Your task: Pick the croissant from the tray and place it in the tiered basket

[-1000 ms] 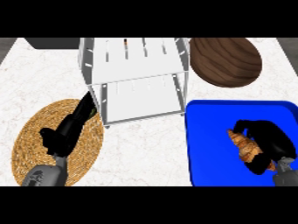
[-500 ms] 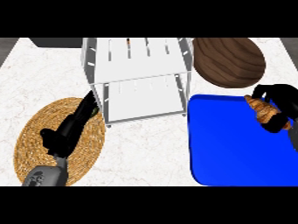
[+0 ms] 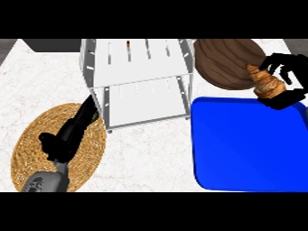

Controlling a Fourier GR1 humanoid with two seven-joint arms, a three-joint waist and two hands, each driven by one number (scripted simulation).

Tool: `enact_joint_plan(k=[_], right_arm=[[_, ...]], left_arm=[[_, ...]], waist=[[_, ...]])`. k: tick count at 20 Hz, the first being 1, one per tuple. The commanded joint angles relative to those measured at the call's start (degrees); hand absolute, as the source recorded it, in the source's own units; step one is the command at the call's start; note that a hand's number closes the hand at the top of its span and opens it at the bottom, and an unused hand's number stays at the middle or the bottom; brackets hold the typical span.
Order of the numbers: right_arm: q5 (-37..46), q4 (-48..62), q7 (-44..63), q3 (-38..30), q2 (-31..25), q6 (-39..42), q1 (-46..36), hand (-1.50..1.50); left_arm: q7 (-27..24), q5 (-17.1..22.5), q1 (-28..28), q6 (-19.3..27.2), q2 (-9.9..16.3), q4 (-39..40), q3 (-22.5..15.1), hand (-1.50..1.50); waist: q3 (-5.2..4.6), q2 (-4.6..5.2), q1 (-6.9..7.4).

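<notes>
My right hand [image 3: 296, 76] is curled round the golden-brown croissant [image 3: 265, 83] and holds it in the air beyond the far right corner of the blue tray [image 3: 249, 144], beside the brown wooden board. The tray holds nothing. The white tiered basket [image 3: 139, 81] stands to the left of the tray at the back of the counter, well apart from the croissant. My left hand [image 3: 66, 137] rests open over the woven mat, its straight fingers pointing toward the basket's lower left corner.
A round woven mat [image 3: 36, 149] lies at the front left under my left forearm. A dark brown oval wooden board [image 3: 226, 63] sits at the back right, between the basket and my right hand. A dark block [image 3: 53, 43] sits at the back left edge.
My right hand has lifted the croissant off the tray and carried it up and away toward the back right. The left hand has stayed still.
</notes>
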State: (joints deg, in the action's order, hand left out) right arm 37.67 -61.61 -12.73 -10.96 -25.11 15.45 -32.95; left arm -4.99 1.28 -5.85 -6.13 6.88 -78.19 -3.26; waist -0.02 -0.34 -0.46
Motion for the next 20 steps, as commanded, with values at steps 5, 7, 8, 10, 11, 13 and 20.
enact_joint_plan(k=[5, 7, 8, 10, 11, 13, 20], right_arm=[[-7.2, -19.3, 16.6, 0.8, 5.6, 9.0, -5.8, 1.5], [-8.4, -21.3, 24.1, 0.7, 7.4, 10.5, -9.6, 1.5], [-8.8, -19.4, 26.1, 0.8, 8.6, 10.1, -13.0, 1.5], [-10.4, -17.9, 27.4, -0.3, 8.7, 10.3, -15.6, 1.5], [-11.0, -17.8, 32.5, 0.0, 9.6, 11.9, -19.6, 1.5], [-8.8, -15.2, 34.7, 2.2, 12.8, 8.4, -23.2, 1.5], [-6.9, -3.0, 38.6, 3.9, 18.2, 3.2, -34.9, 1.5]], left_arm=[[0.1, 0.3, -0.9, -0.3, 0.8, 0.9, 1.8, 0.0], [2.5, 0.5, -0.9, -0.5, 0.5, -1.4, 1.0, 0.0], [0.8, -2.2, 0.9, 1.4, -1.6, -1.7, -1.6, 0.0], [1.2, -1.0, -1.5, 0.5, -1.4, 0.7, 0.0, 0.0], [-2.2, 0.0, -0.8, -2.1, 1.1, 3.3, 1.6, 0.0], [2.0, -0.7, -2.1, -0.6, 0.0, -1.0, 0.3, 0.0], [-2.4, -2.3, -3.1, 0.6, -2.5, 4.7, -0.1, 0.0]], waist=[[-0.04, 0.03, 0.07], [-0.03, 0.0, 0.3], [-0.03, 0.08, 0.68], [-0.01, 0.3, 0.67], [-0.05, 0.29, 0.73], [-0.01, 0.31, 1.2], [-0.03, 0.56, 1.23]])
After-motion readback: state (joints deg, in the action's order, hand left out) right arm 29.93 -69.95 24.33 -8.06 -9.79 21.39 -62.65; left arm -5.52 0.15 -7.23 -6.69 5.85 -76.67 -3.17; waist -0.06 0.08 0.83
